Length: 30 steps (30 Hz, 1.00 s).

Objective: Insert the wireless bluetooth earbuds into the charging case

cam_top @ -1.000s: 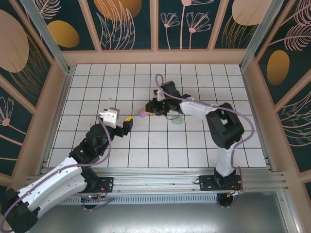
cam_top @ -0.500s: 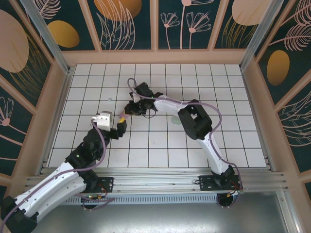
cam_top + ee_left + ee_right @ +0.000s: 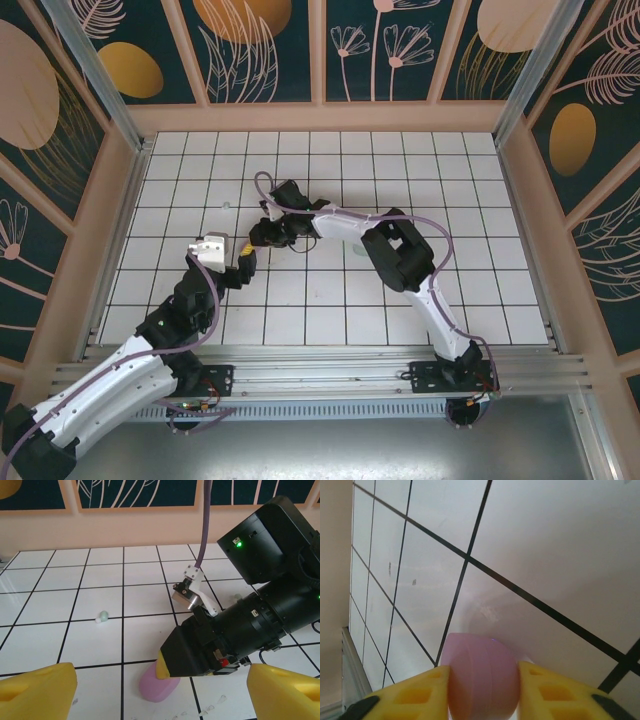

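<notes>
nearest the arm bases, the left tool (image 3: 160, 682) is hovering well above the white tiled bench (image 3: 45, 635), its yellow fingers (image 3: 37, 692) standing wide apart and gripping nothing. just ahead of it, framed between those two fingers in the left wrist view, the pink case (image 3: 152, 689) is lying on a tile. the right tool (image 3: 483, 674) is reaching across from the right side and leaning down onto it. its yellow fingers (image 3: 410, 694) are pressing against both flanks of the case, clamping it where it is resting on the bench. the case is looking closed, with a seam running round its middle. farther out and to the left, a pale mint earbud (image 3: 103, 616) is lying alone on a tile, well apart from the case and from both tools. whether any earbud is sitting inside the case i cannot tell.
</notes>
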Tool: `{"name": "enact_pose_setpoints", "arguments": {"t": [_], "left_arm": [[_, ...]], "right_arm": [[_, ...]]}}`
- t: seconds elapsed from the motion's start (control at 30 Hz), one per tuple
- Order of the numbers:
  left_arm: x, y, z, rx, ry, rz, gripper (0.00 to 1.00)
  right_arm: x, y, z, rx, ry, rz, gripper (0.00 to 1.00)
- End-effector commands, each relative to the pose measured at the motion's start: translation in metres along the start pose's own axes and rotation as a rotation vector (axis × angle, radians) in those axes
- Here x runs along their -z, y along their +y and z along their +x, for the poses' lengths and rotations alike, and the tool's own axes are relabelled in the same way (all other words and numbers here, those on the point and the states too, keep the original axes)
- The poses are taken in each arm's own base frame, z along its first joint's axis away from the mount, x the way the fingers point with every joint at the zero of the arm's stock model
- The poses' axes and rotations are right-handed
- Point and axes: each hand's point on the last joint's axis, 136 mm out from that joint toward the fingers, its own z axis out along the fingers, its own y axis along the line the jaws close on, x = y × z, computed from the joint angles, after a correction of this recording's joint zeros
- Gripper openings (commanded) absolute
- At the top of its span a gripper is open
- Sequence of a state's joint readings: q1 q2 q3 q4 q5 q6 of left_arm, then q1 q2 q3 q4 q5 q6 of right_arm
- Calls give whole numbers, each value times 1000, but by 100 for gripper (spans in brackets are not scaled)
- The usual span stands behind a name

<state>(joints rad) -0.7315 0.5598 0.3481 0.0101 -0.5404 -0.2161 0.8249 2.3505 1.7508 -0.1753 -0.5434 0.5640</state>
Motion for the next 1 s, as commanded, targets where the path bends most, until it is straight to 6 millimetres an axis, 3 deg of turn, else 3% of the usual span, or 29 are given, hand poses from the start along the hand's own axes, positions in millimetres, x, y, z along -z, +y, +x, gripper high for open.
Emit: {"name": "enact_pose_setpoints", "arguments": {"t": [0.0, 0.33, 0.5, 0.6, 0.7, 0.97], "left_arm": [[2, 6, -1, 27, -15, -22, 88], [1, 2, -1, 30, -12, -4, 88], [1, -2, -1, 33, -11, 16, 89], [-1, -16, -2, 36, -4, 88, 89], [-5, -43, -3, 40, 10, 222, 89], [-14, -106, 5, 10, 35, 513, 90]], "right_arm": [[12, -11, 8, -15, 3, 102, 40], [33, -3, 6, 5, -10, 138, 53], [59, 10, -7, 41, -67, 142, 52], [87, 11, -15, 69, -122, 145, 52], [123, -1, -21, 85, -186, 160, 52], [240, -71, -11, 174, -308, 295, 50]]}}
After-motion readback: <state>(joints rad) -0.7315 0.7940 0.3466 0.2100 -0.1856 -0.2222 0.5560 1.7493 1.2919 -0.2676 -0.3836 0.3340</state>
